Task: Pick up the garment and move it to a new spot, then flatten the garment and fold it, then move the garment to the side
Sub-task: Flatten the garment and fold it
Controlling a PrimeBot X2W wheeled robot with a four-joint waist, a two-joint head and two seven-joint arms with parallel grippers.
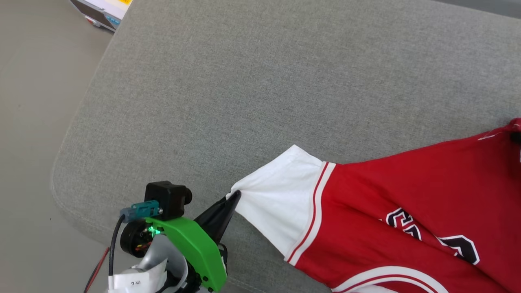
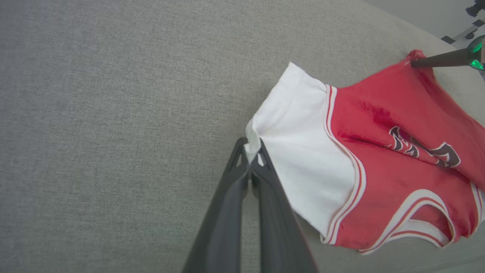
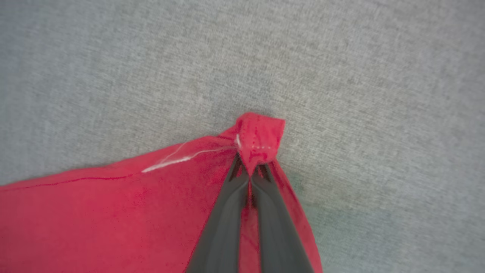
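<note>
The shirt (image 1: 386,183) lies stretched on the grey cushion (image 1: 244,81) between both arms. The left gripper (image 2: 251,151) is clamped on the white sleeve (image 2: 299,144) edge and the right gripper (image 3: 251,170) on a red corner, likely so it lifts spread out, not bunched.

Left gripper (image 2: 251,157) pinched tight (fingers together, tips meeting); right gripper (image 3: 250,172) likewise clamped.

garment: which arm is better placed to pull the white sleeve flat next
Left, probably: the left gripper is shut on the garment at its white sleeve edge, grey cushion beyond. The right gripper pinches a far red corner.
</note>
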